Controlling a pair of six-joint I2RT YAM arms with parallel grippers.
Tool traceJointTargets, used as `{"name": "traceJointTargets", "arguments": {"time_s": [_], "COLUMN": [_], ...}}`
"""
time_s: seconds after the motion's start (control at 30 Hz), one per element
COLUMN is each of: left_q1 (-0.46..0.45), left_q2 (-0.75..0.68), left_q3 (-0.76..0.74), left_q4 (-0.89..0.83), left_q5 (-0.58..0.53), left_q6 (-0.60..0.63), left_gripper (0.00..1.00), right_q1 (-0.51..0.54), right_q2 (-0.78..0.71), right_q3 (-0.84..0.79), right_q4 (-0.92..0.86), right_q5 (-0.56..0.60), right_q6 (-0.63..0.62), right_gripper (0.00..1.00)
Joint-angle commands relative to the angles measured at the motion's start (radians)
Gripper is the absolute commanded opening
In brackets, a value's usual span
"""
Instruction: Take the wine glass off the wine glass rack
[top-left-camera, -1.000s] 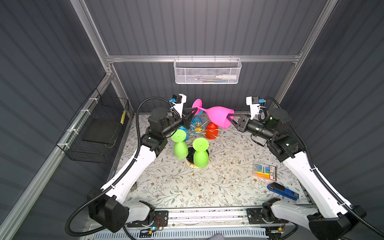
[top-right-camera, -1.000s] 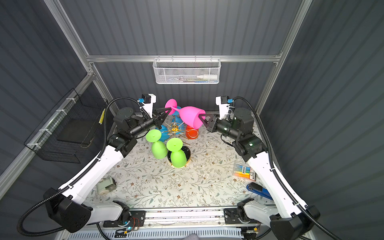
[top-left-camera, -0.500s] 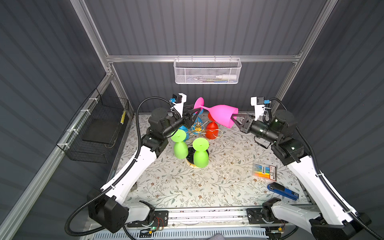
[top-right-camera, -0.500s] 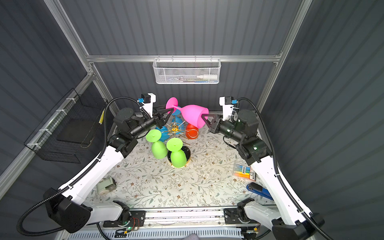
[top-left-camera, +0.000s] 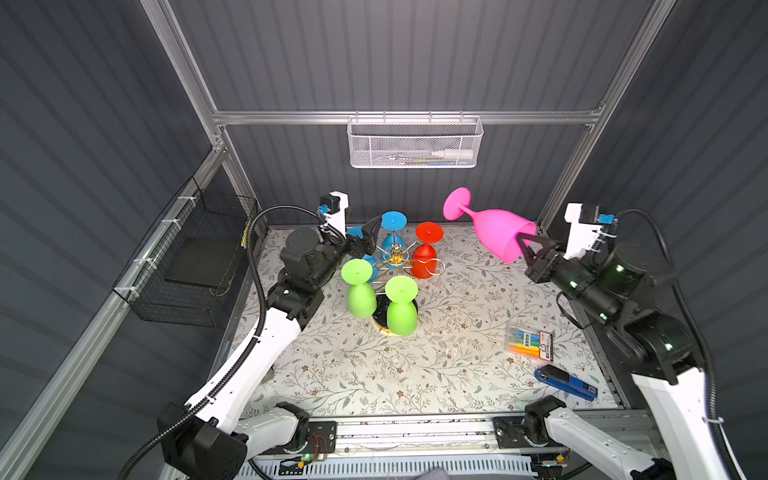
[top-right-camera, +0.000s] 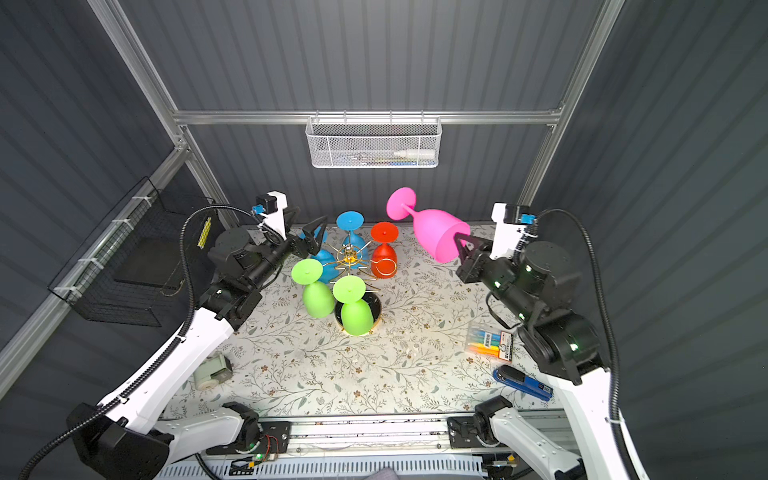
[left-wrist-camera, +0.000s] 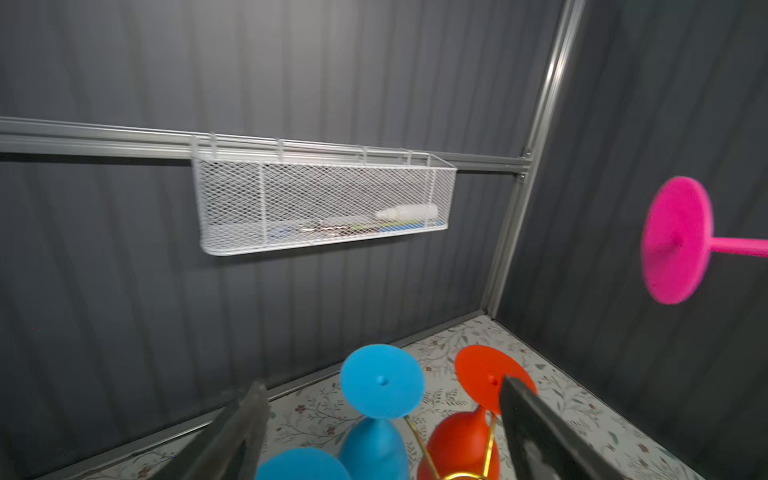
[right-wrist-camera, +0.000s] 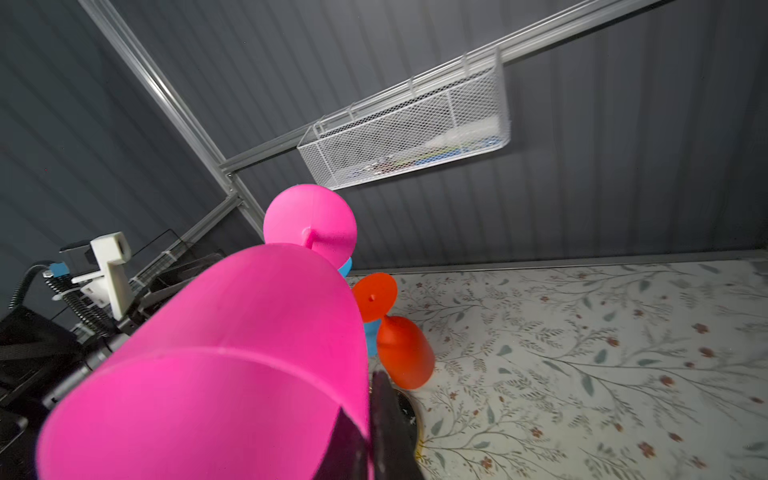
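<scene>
Two jaws of the right gripper (top-left-camera: 521, 246) are clamped on the rim of the pink wine glass (top-left-camera: 496, 232). It is held tilted in the air, foot toward the back wall, well clear of the wine glass rack (top-left-camera: 394, 255) and to its right. The left gripper (top-left-camera: 368, 237) gapes wide and empty just beside the rack. The rack carries two green wine glasses (top-left-camera: 360, 297), two blue wine glasses (top-left-camera: 393, 221) and one red wine glass (top-left-camera: 423, 261).
</scene>
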Motion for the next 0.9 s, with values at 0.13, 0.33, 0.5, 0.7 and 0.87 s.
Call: {"name": "traceJointTargets", "arguments": {"time_s": [0.13,0.33,0.5,0.7,0.87], "left_q1": [0.125,0.141,0.158,0.170,0.170], "left_q2": [-0.075,-0.106,-0.125,-0.138,-0.149], "left_q3": [-0.071,-0.094,-0.123,-0.128,-0.142], "left_q4": [0.012,-0.005,-0.020,-0.077,-0.084], "left_q5": [-0.094,-0.130,-0.180,-0.207,-0.216], "left_q6": [-0.028,0.018,0.040,0.046,0.066], "left_gripper": [0.96,1.00,1.00,1.00,1.00], "right_q1": [-0.016,-0.034,-0.052,-0.080,-0.097], "right_q2": [0.065,0.257,0.461,0.722,0.943], "right_q3": [0.123,0.178,0.258,0.387,0.537], "right_q4": [-0.341,-0.424,-0.442,-0.482,-0.509], "right_q5": [0.278,0.290,0.250,0.215,0.211], "right_q6": [-0.129,-0.194,-0.240,-0.285,-0.309], "right_gripper": [0.00,0.00,0.00,0.00,0.00]}}
